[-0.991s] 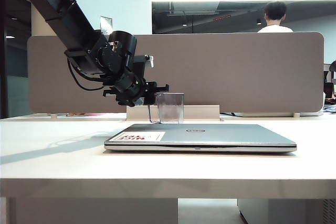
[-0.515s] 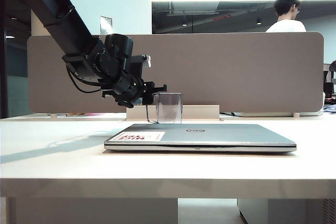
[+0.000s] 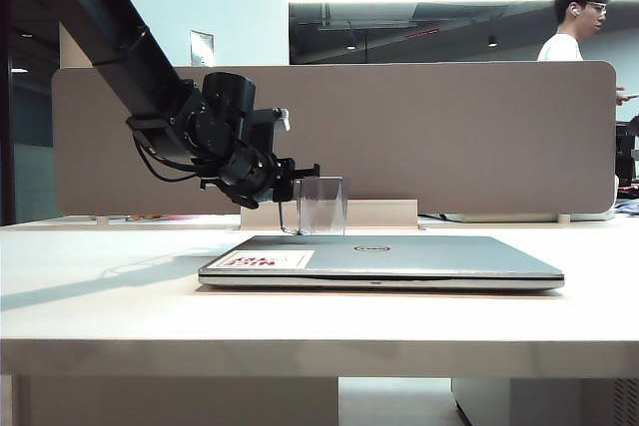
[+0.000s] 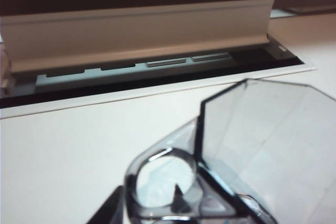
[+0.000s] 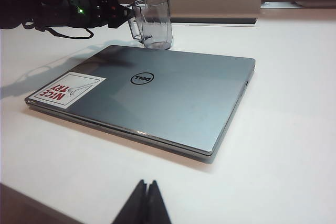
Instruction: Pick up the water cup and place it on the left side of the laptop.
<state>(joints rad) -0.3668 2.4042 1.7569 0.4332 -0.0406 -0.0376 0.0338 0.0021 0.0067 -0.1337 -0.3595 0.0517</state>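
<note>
The water cup (image 3: 321, 207), a clear grey-tinted mug, stands on the table just behind the shut silver laptop (image 3: 399, 256). In the right wrist view the water cup (image 5: 155, 22) sits beyond the far edge of the laptop (image 5: 157, 98), whose lid bears a round logo and a red-print sticker. My left gripper (image 3: 290, 182) reaches in from the left at the cup's handle. The left wrist view shows the handle (image 4: 163, 182) between the fingers of my left gripper (image 4: 149, 203), still with a gap. My right gripper (image 5: 146, 184) is shut and empty over the table's near side.
A beige partition (image 3: 449, 137) runs behind the table, with a white cable tray (image 4: 136, 24) at its foot. A person (image 3: 574, 22) walks behind the partition. Bare tabletop (image 3: 100, 266) lies left of the laptop.
The left gripper has shifted slightly sideways at the cup's handle and its jaws have narrowed. The cup stays in place. The person in the background has walked to the right.
</note>
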